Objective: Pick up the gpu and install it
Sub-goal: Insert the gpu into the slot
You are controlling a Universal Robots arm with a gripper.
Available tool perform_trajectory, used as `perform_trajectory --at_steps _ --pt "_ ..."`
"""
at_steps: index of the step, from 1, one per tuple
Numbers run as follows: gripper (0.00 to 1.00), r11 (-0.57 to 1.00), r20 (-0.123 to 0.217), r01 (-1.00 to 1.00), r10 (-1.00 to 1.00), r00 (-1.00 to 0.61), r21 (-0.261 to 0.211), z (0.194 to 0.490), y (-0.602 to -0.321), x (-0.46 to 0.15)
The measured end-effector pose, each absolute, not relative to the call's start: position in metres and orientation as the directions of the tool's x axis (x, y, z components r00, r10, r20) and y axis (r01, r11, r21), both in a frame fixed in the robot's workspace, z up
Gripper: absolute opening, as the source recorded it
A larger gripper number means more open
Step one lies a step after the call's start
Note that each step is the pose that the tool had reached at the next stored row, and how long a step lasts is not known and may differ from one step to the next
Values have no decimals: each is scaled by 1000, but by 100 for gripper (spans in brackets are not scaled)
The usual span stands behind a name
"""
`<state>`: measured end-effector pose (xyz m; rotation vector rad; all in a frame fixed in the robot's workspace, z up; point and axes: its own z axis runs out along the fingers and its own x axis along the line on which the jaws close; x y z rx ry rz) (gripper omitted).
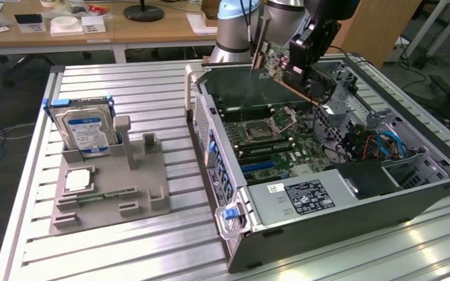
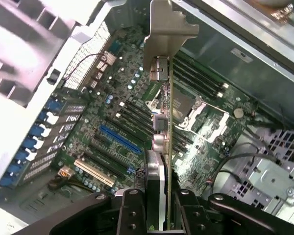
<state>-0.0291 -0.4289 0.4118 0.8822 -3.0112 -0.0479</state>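
One gpu (image 1: 289, 71) (image 2: 169, 122) is hanging in the air above the one open computer case (image 1: 350, 216), tilted in the exterior view, its metal bracket end pointing away from the arm. The single end effector (image 1: 308, 43) (image 2: 159, 208) is pinching the card by its edge, one finger pressing on each face. Below the card, the motherboard (image 1: 276, 149) (image 2: 112, 122) is lying exposed, showing one long blue slot (image 2: 118, 138), one cream slot (image 2: 94, 172) and one processor socket (image 1: 266, 124). Well apart, toward the exterior view's left, one hard drive (image 1: 84, 132) is standing upright and one square chip (image 1: 78, 180) is lying flat in one grey holder (image 1: 143, 187) on the slatted metal surface (image 1: 131, 88).
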Motion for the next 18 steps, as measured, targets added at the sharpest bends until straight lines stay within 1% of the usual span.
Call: perform_trajectory --at_steps 13,18 --pt "28 700 -11 -713 -713 -701 26 398 -429 -29" --pt "28 652 -10 -758 -758 -652 26 386 -430 -29"
